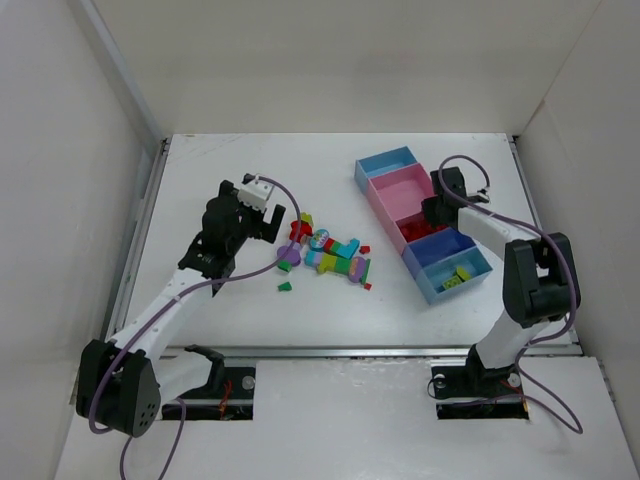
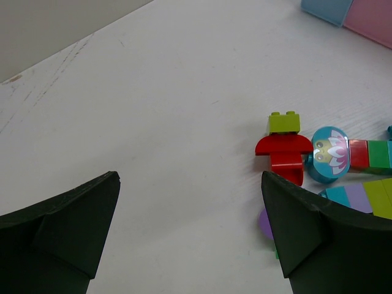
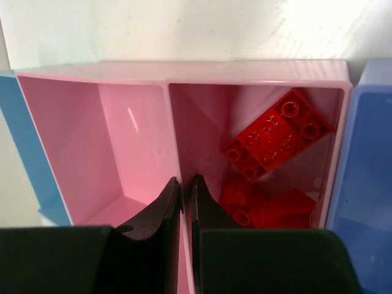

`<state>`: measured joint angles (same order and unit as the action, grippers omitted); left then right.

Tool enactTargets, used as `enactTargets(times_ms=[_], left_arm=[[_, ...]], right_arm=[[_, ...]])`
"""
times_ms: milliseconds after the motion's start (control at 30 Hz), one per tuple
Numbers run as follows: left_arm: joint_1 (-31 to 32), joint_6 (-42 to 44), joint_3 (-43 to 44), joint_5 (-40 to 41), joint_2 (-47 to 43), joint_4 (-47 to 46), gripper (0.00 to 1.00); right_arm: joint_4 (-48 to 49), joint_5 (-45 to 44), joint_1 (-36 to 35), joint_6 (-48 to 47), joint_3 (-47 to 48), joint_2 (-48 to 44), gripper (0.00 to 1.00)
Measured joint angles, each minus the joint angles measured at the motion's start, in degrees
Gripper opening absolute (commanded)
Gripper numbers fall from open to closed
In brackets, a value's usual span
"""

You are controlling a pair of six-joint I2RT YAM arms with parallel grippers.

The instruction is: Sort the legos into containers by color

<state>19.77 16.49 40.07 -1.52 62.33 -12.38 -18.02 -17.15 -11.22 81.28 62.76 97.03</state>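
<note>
Legos (image 1: 330,255) are lying mostly in a loose pile mid-tabletop (image 1: 200,160), left of the containers (image 1: 390,165). Your left gripper (image 2: 190,177) is hovering beside that pile, fingers spread wide and holding nothing. Your right gripper (image 3: 184,187) is gripping the wall between the two pink bins (image 3: 122,135), fingers closed on it, with red bricks (image 3: 275,135) lying in the bin beside the darker blue one.

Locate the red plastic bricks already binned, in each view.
Top external: red plastic bricks right of centre, in the compartment just nearer the arms than the empty pink plastic bin.
Left wrist: not in view; only the empty pink plastic bin and the light blue one beside it show, at the top-right corner.
Right wrist: right of centre, with the empty pink plastic bin to their left.
Shared landmark: the empty pink plastic bin, in all three.
</note>
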Motion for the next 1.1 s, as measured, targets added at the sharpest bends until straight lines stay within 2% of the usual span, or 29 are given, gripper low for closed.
enactTargets(times_ms=[233,800,1100], left_arm=[[0.00,0.17,-0.04,0.00,-0.39,-0.26,1.00],[-0.39,0.11,-1.31,0.07,-1.07,-1.16,1.00],[-0.39,-0.15,-1.38,0.07,-1.07,-1.16,1.00]], right_arm=[[-2.49,-0.42,0.04,7.82,0.39,-0.04,0.00],[-3.10,0.11,0.39,14.80,0.44,0.22,0.00],[-0.02,-0.09,0.39,20.76,-5.05,-3.48,0.00]])
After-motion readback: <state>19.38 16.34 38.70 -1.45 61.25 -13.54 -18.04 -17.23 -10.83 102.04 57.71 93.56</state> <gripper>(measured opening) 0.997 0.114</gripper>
